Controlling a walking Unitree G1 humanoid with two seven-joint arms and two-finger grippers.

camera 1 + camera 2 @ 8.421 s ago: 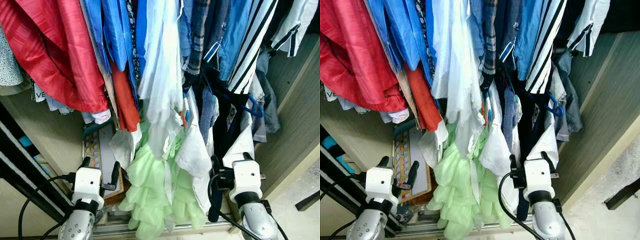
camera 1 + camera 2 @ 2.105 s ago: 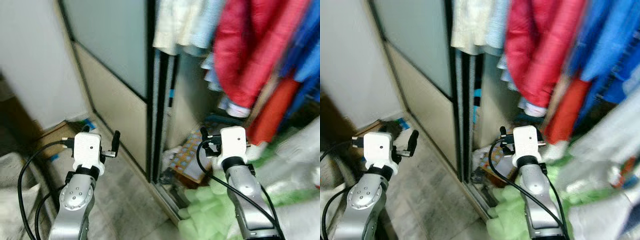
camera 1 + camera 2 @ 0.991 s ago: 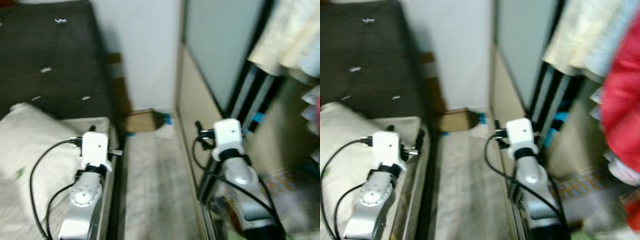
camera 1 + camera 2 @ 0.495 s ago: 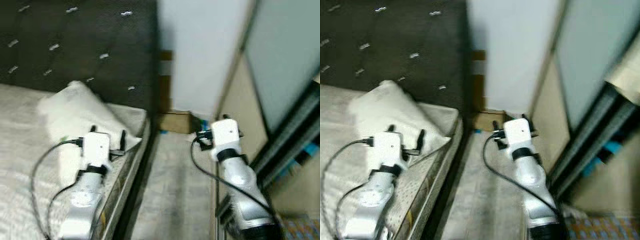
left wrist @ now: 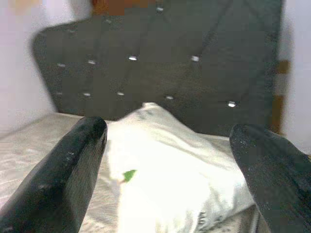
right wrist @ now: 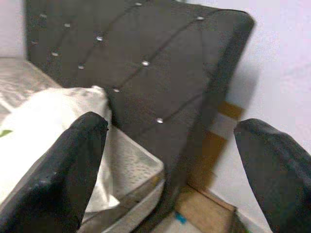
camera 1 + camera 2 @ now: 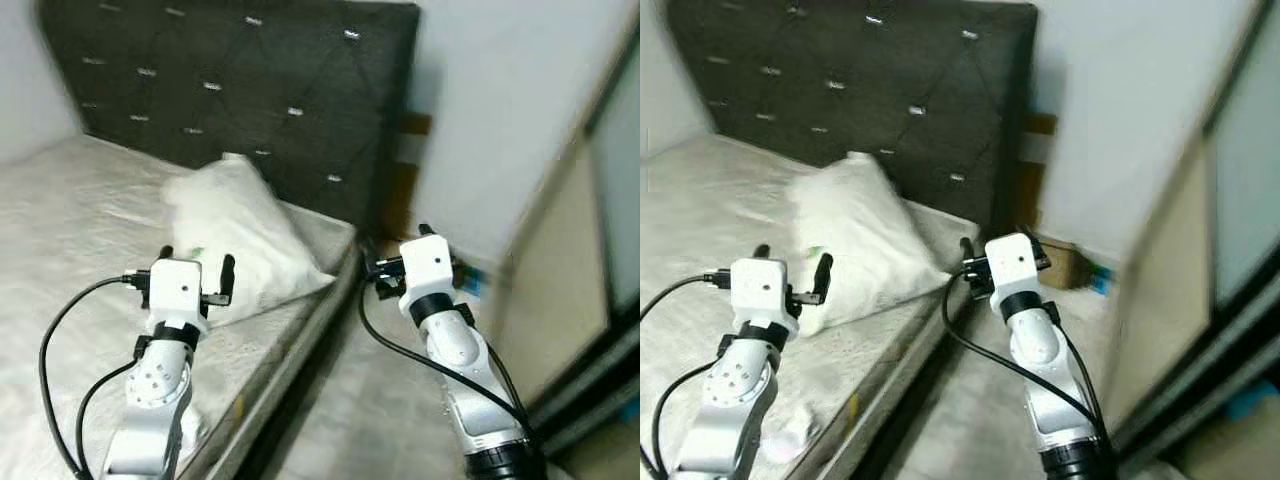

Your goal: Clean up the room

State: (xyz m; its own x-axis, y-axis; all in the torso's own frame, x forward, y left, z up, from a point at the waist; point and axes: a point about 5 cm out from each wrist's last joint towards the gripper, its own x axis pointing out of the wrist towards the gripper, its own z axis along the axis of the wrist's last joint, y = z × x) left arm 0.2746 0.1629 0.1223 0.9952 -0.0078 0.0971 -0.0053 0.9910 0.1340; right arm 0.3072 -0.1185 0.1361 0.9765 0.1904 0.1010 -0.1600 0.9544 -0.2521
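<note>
White pillow (image 7: pixel 245 235) lies just ahead of left pincer (image 7: pixel 196 268).

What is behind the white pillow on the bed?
Behind the white pillow stands the dark tufted headboard, studded with buttons. The pillow leans toward it; whether they touch, and what lies under the pillow, is hidden.

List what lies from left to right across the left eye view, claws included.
Bed → left claw → white pillow → right claw → cardboard box → wardrobe sliding door.
</note>
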